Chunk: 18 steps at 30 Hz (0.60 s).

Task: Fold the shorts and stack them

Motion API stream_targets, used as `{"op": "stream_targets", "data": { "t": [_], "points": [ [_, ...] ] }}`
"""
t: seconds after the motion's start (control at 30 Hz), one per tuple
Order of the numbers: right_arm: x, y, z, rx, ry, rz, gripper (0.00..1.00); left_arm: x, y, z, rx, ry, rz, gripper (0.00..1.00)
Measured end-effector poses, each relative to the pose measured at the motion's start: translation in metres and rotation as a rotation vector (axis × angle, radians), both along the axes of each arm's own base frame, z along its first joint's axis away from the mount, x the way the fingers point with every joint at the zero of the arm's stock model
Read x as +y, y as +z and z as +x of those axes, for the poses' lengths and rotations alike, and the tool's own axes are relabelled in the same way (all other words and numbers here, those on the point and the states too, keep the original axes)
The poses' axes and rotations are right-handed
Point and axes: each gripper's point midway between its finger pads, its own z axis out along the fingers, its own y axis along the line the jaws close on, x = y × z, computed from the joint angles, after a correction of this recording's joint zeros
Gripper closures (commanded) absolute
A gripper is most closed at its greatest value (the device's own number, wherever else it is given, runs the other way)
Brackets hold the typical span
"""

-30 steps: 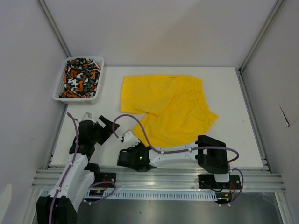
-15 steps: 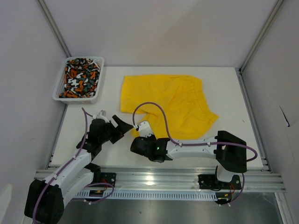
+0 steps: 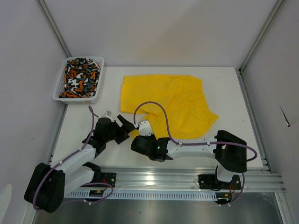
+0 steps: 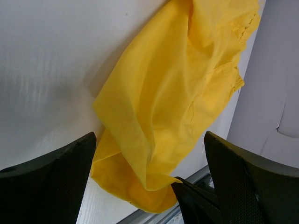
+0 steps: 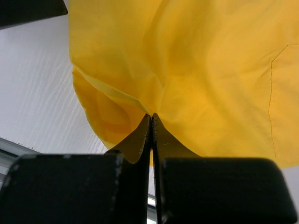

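white plastic mesh basket [image 3: 74, 99] at far-left corner of white table [image 3: 233, 93], aluminium rail [image 3: 159, 178] along near edge, pale grey walls [image 3: 159, 28], slanted metal posts [image 3: 53, 25] at both back corners

Bright, even overhead light in the top view, and the white desk [image 3: 224, 88] carries only faint, soft shadows under the arms. In the left wrist view there is grey shade at 9 o'clock, and the left claw [image 4: 148, 140] is dark and blurred. In the right wrist view the shorts [image 5: 210, 56] are vividly lit, while the right claw [image 5: 152, 116] is an unfocused black silhouette at 6 o'clock.
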Motion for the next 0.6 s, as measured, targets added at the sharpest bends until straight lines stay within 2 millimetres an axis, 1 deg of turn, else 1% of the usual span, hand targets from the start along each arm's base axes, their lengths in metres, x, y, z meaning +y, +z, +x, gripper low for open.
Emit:
{"op": "stream_targets", "data": {
  "t": [0.07,0.23,0.33,0.43,0.6],
  "points": [
    [0.001,0.0,0.001,0.001,-0.002,0.007,1.0,-0.001,-0.003,0.0,0.014,0.002,-0.001,0.01],
    [0.003,0.001,0.001,0.001,-0.001,0.019,1.0,-0.007,0.003,0.005,-0.011,0.002,-0.03,0.02],
    [0.006,0.002,0.001,0.002,0.002,0.029,1.0,-0.013,-0.002,0.006,0.011,-0.002,-0.043,0.02],
    [0.007,0.002,0.001,0.003,0.003,0.035,1.0,-0.02,-0.009,0.002,0.039,-0.019,-0.046,0.02],
    [0.009,0.003,0.0,0.002,0.006,0.039,1.0,-0.026,-0.007,0.006,0.037,-0.012,-0.073,0.02]
  ]
}}
